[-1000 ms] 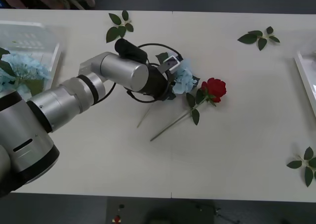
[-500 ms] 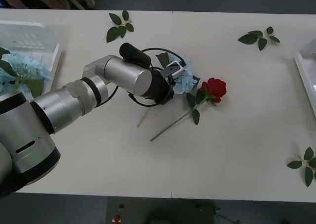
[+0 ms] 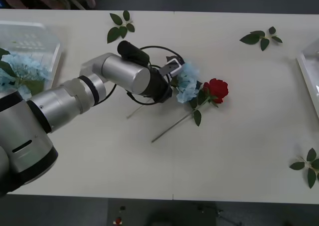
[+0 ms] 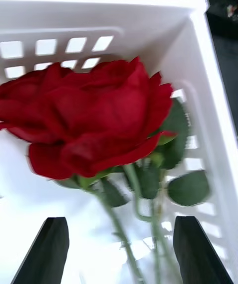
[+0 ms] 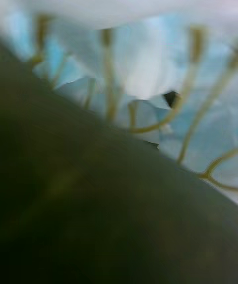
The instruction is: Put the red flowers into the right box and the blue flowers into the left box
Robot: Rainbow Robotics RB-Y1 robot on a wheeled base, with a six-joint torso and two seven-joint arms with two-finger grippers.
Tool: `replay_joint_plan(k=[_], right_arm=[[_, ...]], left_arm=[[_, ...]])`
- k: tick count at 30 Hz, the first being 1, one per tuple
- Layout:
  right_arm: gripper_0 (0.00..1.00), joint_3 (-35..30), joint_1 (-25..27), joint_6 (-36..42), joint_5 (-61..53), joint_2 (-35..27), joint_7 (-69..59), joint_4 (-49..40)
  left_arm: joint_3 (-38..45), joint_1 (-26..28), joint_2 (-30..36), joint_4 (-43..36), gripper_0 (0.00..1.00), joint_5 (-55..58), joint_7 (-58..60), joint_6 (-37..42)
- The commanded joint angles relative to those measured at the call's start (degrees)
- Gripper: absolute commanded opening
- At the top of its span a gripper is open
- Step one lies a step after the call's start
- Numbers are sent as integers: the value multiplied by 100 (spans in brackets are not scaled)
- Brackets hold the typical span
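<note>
White tabletop [image 3: 149, 171] fills the front view, strewn with loose leaf sprigs [image 3: 121, 26]. At its centre the left gripper [image 3: 175, 79] holds a pale blue flower [image 3: 187, 82]; the bloom sits at the tool's tip, its thin stem trailing back beneath the silver arm. Whether the fingers are pinched on the stem or merely against it cannot be told, for the left wrist camera gives only petals [image 5: 148, 66] and a dark leaf pressed against the lens. Just beside that bloom lies a red rose [image 3: 217, 89], stem angled toward the robot, leaves touching the blue petals.

At the table's left edge stands the left box [image 3: 55, 61], a slotted white tray already holding another blue cluster [image 3: 20, 69]. The right box [image 3: 305, 76] shows its rim at the far right. Over it, the right gripper [image 4: 119, 249] hangs with fingers spread apart, a red rose [image 4: 89, 115] lying free on the tray floor below.

Judged from this, the step in hand is the pickup of the central blue flower. The next move calls for a lift clear of the rose's leaves, then a carry leftward to the slotted tray.
</note>
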Motion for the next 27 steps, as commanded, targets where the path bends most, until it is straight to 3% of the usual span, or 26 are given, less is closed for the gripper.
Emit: replay_joint_plan(k=[1, 8, 13, 18, 23, 27], right_arm=[[65, -274, -36, 547, -782, -69, 177, -272], [67, -845, 69, 2498, -2549, -324, -157, -1213], [69, -872, 711, 2797, -3990, -720, -1159, -2461], [69, -1048, 1792, 2120, -4034, -1098, -3031, -4588], [69, -1408, 2961, 1672, -3278, -1221, -5035, -6741], [69, -1417, 3295, 1575, -2514, -1071, -6450, -7734]], left_arm=[[230, -587, 1243, -1056, 0, 67, 303, 786], [1575, -710, 3678, -3737, 0, 471, 303, 4231], [1962, -666, 5189, -4018, 0, 647, -172, 5497], [1953, -121, 5629, -3631, 0, -584, -717, 4978], [1953, 608, 5567, -2954, 0, -1586, -611, 3748], [1953, 854, 5268, -2190, 0, -1550, -497, 2975]])
